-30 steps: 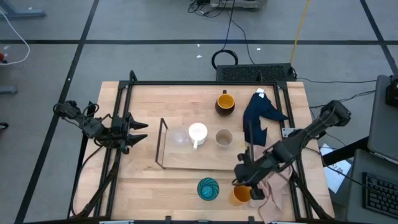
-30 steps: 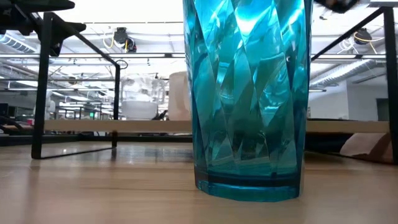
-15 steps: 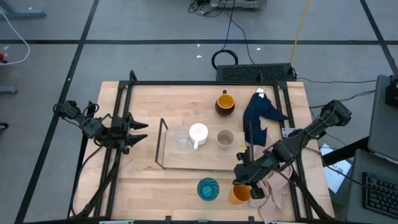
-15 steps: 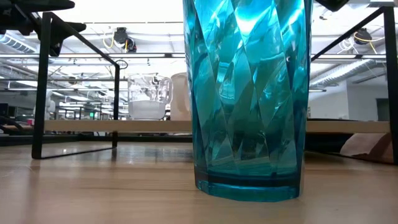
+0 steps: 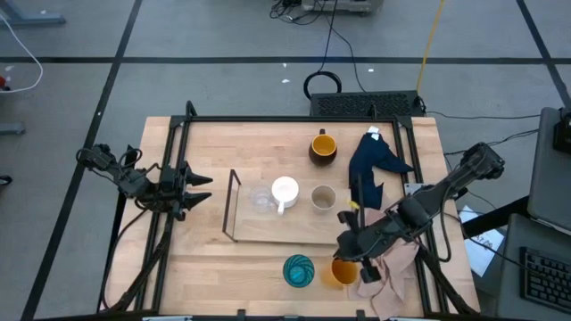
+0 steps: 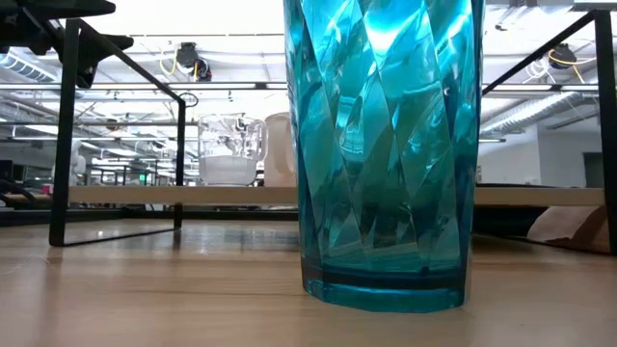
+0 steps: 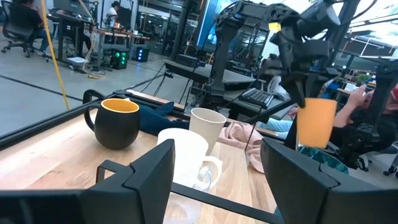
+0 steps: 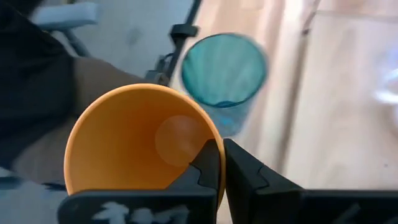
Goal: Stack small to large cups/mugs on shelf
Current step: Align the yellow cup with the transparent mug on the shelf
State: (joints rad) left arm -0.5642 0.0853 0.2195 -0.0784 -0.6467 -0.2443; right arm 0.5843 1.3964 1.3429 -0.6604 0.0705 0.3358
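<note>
My right gripper is over the near right part of the table, shut on the small orange cup, just right of the teal patterned cup, which fills the low view. On the shelf stand the clear glass, the white handled mug and the beige-grey cup. The dark mug with yellow inside stands on the tabletop beyond the shelf. My left gripper waits open at the table's left, pointing at the shelf. My right gripper pinches the orange cup's wall at its rim, one finger inside the cup and one outside. The fingers come from above, pointing down. The cup hangs upright below them, lifted clear of the table.
A dark blue cloth lies at the far right of the table and a pinkish cloth at the near right corner, under my right arm. The shelf's black wire end stands upright at its left. Black frame rails run along the table's edges.
My right gripper has risen with the orange cup. The cup stays upright in the hold.
</note>
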